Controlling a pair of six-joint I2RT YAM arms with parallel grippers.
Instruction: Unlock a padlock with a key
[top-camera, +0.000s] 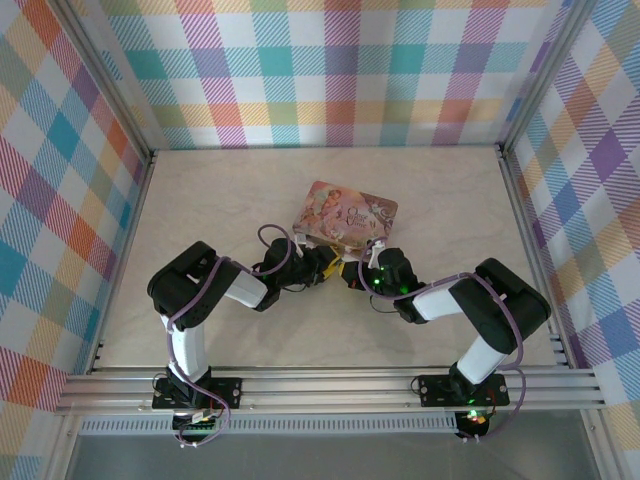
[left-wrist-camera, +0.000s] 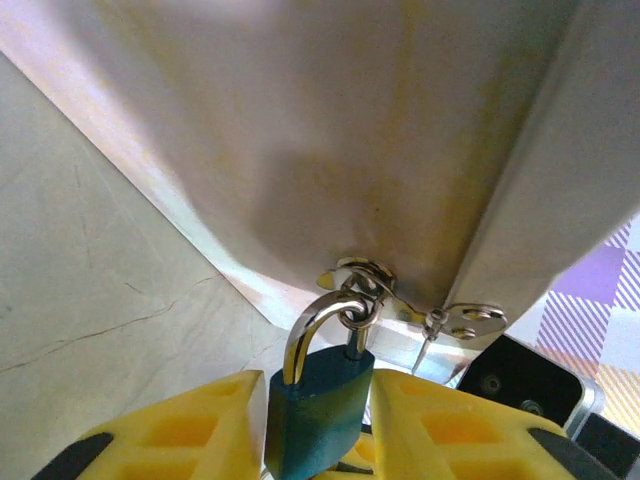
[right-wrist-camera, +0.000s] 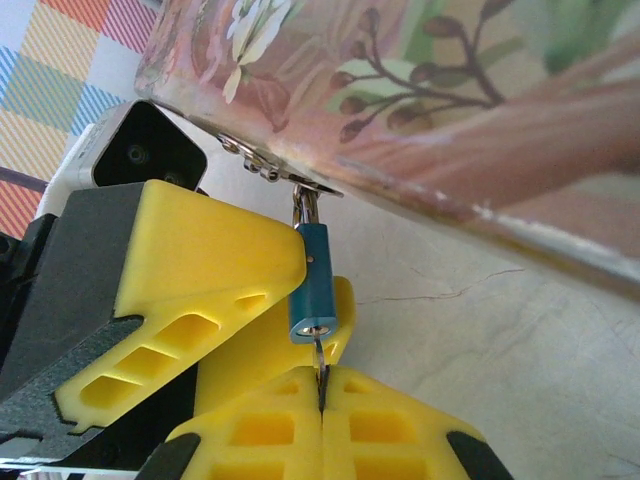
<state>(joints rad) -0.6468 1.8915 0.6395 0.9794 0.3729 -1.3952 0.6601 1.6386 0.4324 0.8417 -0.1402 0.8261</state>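
The small blue padlock (left-wrist-camera: 318, 415) hangs by its silver shackle (left-wrist-camera: 312, 325) from the hasp (left-wrist-camera: 365, 283) of the pink tin (top-camera: 345, 214). My left gripper (left-wrist-camera: 312, 405) has its yellow fingers (left-wrist-camera: 190, 430) pressed against both sides of the padlock's body. In the right wrist view the padlock (right-wrist-camera: 316, 285) hangs keyhole down between those left fingers (right-wrist-camera: 200, 265). My right gripper (right-wrist-camera: 322, 385) is shut on the thin metal key (right-wrist-camera: 321, 360), whose tip sits in the keyhole. From above, the left gripper (top-camera: 322, 268) and the right gripper (top-camera: 356, 274) meet just in front of the tin and hide the padlock and key.
The tin (right-wrist-camera: 420, 110) lies near the middle of the pale tabletop (top-camera: 220, 200), and its near edge is just behind the grippers. Plaid walls (top-camera: 330, 70) close in the back and both sides. A metal rail (top-camera: 330, 385) runs along the near edge.
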